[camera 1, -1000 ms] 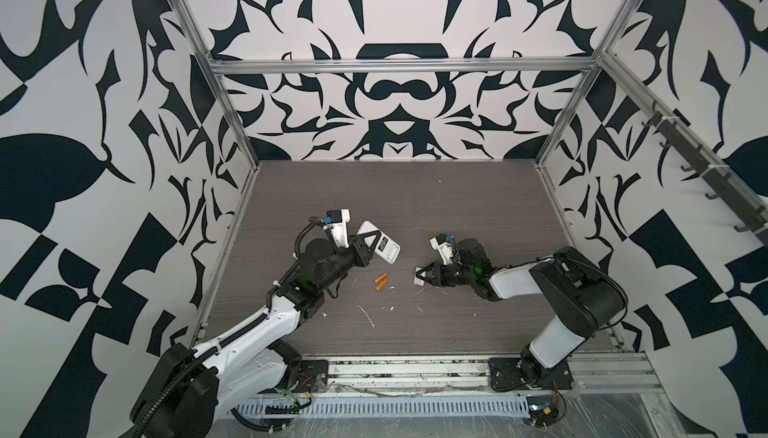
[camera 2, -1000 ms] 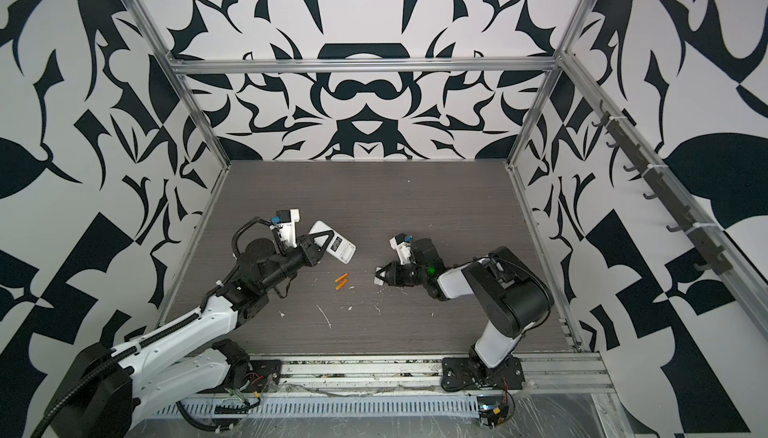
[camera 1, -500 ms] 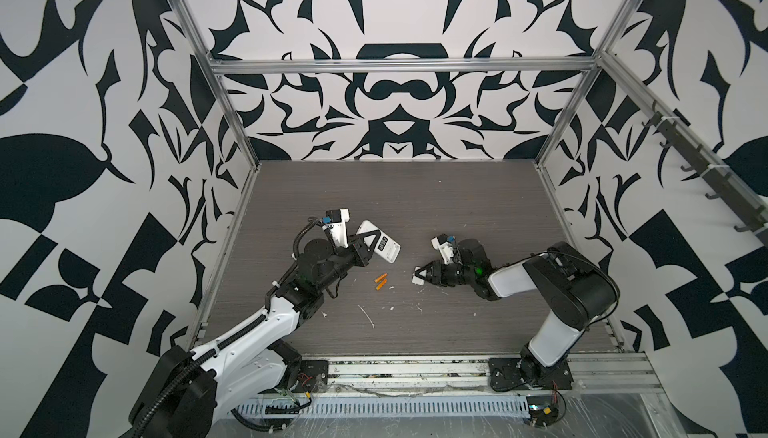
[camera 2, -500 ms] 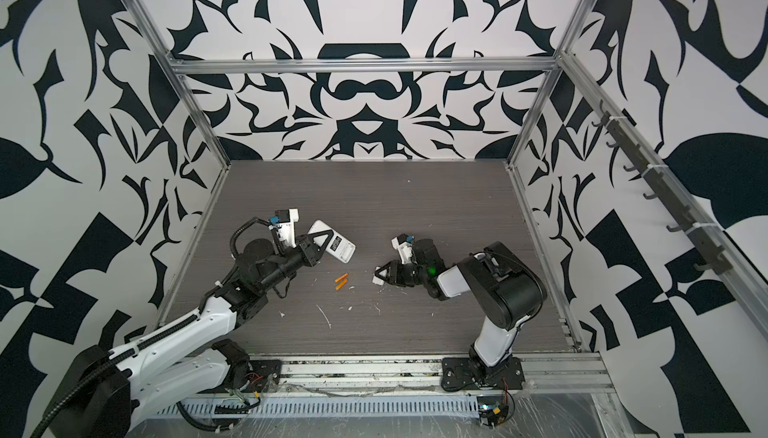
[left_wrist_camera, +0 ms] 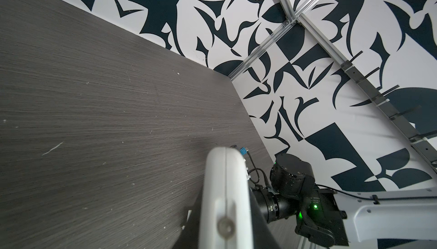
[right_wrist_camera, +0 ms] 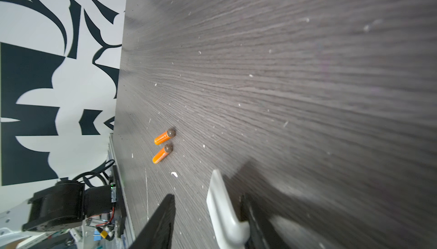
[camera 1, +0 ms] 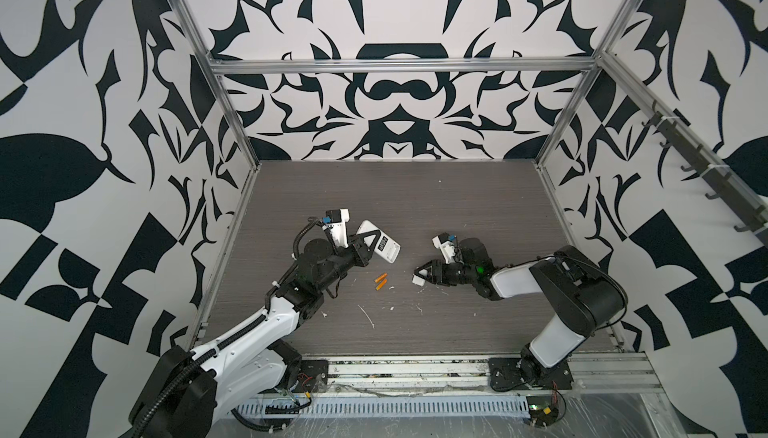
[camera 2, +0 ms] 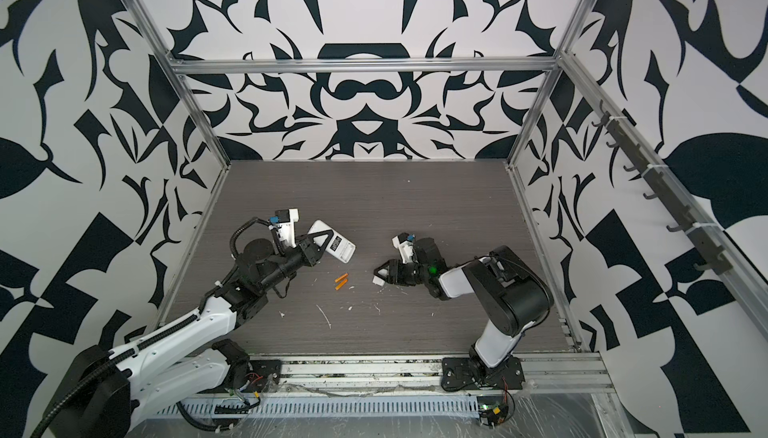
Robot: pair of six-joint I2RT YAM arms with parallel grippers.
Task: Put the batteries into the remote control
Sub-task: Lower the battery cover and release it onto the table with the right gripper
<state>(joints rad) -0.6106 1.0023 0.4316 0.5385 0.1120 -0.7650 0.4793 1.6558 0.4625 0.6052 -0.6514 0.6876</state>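
Fingers of the left gripper [camera 1: 368, 244] are clamped on the remote control [camera 1: 381, 243], a white oblong handset turned back-up with a dark label showing, lifted off the tabletop [camera 1: 415, 199] left of centre. Fingers of the right gripper [camera 1: 424, 274] stand partly apart, with a small white cover piece [right_wrist_camera: 223, 210] lying against one of them, low over the tabletop. Between both arms, the batteries [camera 1: 381, 282], two slim orange cylinders with pale metal ends, lie side by side, nearly parallel, near scattered white flecks [camera 1: 366, 316].
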